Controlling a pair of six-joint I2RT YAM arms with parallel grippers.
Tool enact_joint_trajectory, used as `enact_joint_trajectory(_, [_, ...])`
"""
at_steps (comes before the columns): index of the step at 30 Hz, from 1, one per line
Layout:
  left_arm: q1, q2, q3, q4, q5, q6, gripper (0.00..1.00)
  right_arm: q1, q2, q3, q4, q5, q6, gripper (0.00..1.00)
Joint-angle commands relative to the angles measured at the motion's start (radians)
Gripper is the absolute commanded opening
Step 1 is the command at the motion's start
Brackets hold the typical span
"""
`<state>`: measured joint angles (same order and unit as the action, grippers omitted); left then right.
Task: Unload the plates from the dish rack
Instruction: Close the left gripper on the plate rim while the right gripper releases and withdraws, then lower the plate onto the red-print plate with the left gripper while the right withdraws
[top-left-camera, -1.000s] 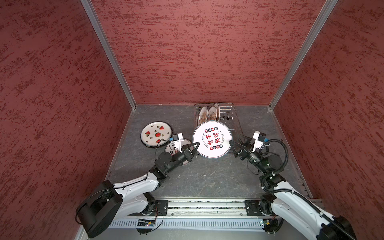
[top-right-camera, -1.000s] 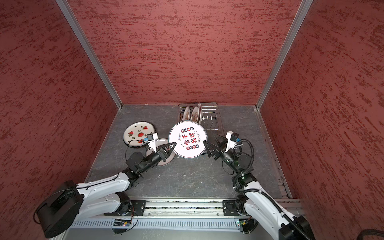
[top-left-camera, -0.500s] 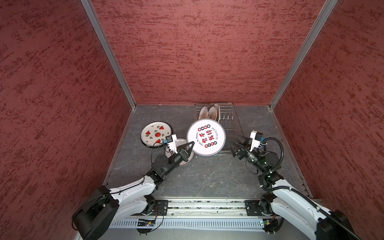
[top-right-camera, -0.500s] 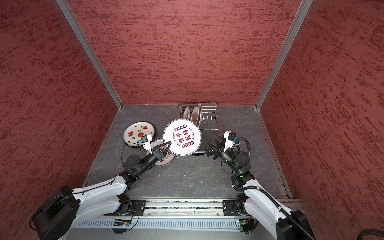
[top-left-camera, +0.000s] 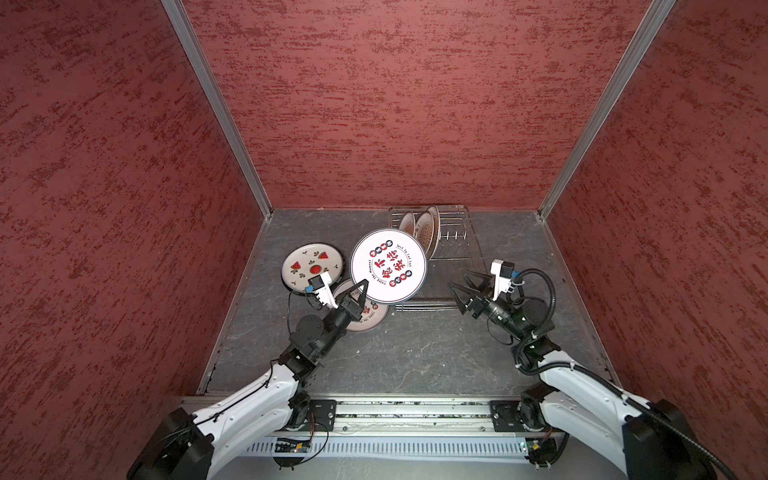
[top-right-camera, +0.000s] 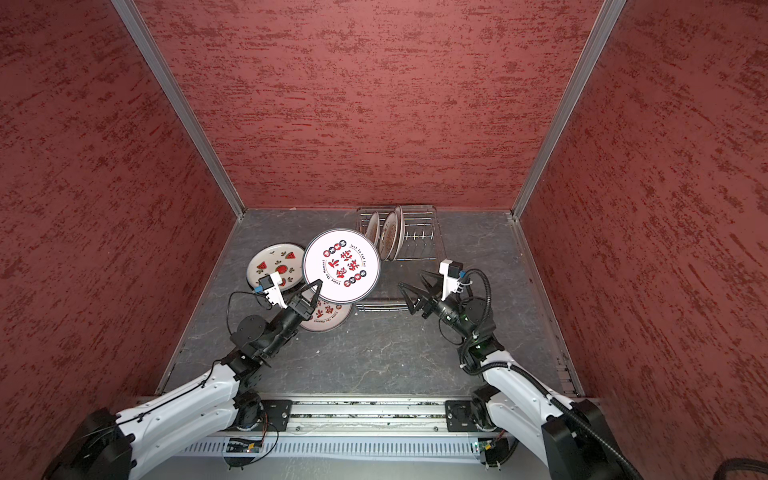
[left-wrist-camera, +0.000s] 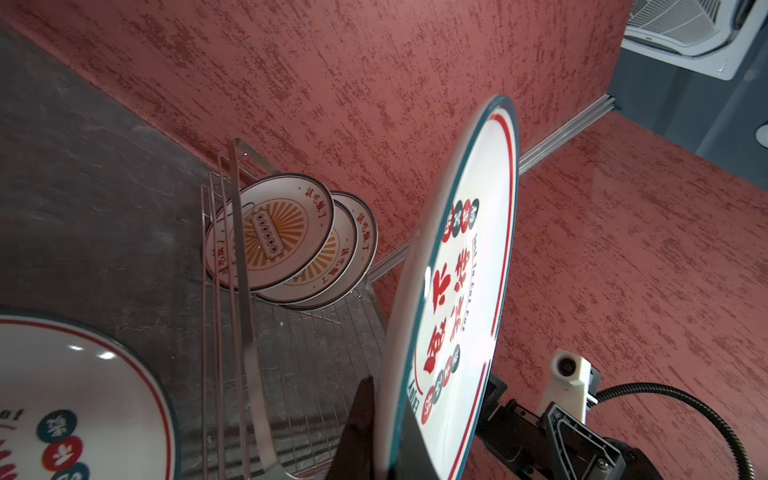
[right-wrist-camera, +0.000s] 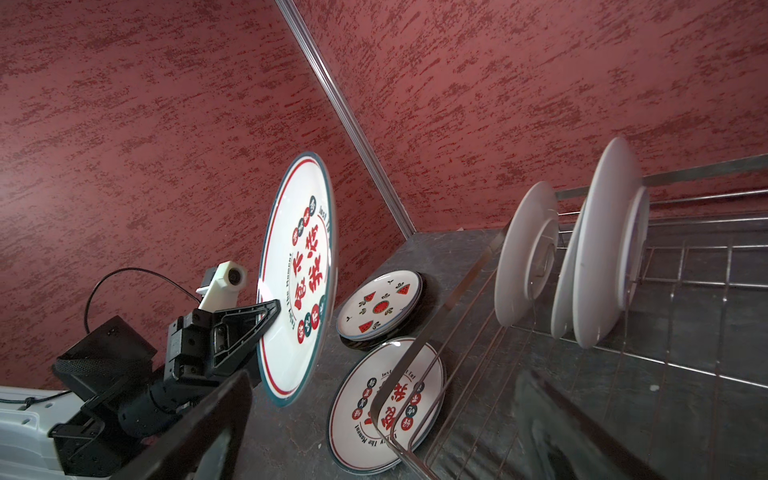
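Observation:
My left gripper (top-left-camera: 360, 291) (top-right-camera: 313, 291) is shut on the lower rim of a large white plate with red characters (top-left-camera: 388, 266) (top-right-camera: 341, 265) (left-wrist-camera: 457, 291) (right-wrist-camera: 295, 282). The plate is lifted and tilted, left of the dish rack (top-left-camera: 455, 232) (top-right-camera: 419, 232) (left-wrist-camera: 245, 291) (right-wrist-camera: 685, 266). Three plates (top-left-camera: 424, 226) (top-right-camera: 388, 230) (left-wrist-camera: 270, 232) (right-wrist-camera: 525, 257) stand upright at the rack's far end. My right gripper (top-left-camera: 458, 279) (top-right-camera: 410, 278) hangs open and empty at the rack's near right side.
A watermelon plate (top-left-camera: 311, 266) (top-right-camera: 274, 266) (right-wrist-camera: 378, 305) lies flat on the grey floor left of the rack. A red-character plate (top-left-camera: 365, 318) (top-right-camera: 328, 318) (left-wrist-camera: 62, 395) (right-wrist-camera: 386, 407) lies flat beneath my left gripper. Red walls close in three sides.
My left gripper has carried the red-character plate leftward, away from the rack's front and over the flat plate. The right gripper has shifted only slightly and stays open.

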<state>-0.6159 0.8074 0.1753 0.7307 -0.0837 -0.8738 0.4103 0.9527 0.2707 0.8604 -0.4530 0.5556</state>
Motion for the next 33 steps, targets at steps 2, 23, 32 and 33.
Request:
enact_joint_trajectory(2, [0.015, -0.035, -0.002, -0.037, -0.043, -0.053, 0.0, 0.029, 0.021, 0.056, 0.027, -0.033, -0.033, 0.99])
enact_joint_trajectory(23, [0.091, -0.109, -0.014, -0.244, -0.115, -0.209, 0.0, 0.222, 0.243, 0.268, -0.223, 0.056, -0.231, 0.99])
enact_joint_trajectory(32, [0.126, -0.134, 0.021, -0.429, -0.135, -0.26, 0.0, 0.285, 0.334, 0.329, -0.238, 0.128, -0.276, 0.99])
enact_joint_trajectory(33, [0.13, -0.134, 0.02, -0.439, -0.131, -0.274, 0.0, 0.295, 0.341, 0.334, -0.242, 0.142, -0.288, 0.99])
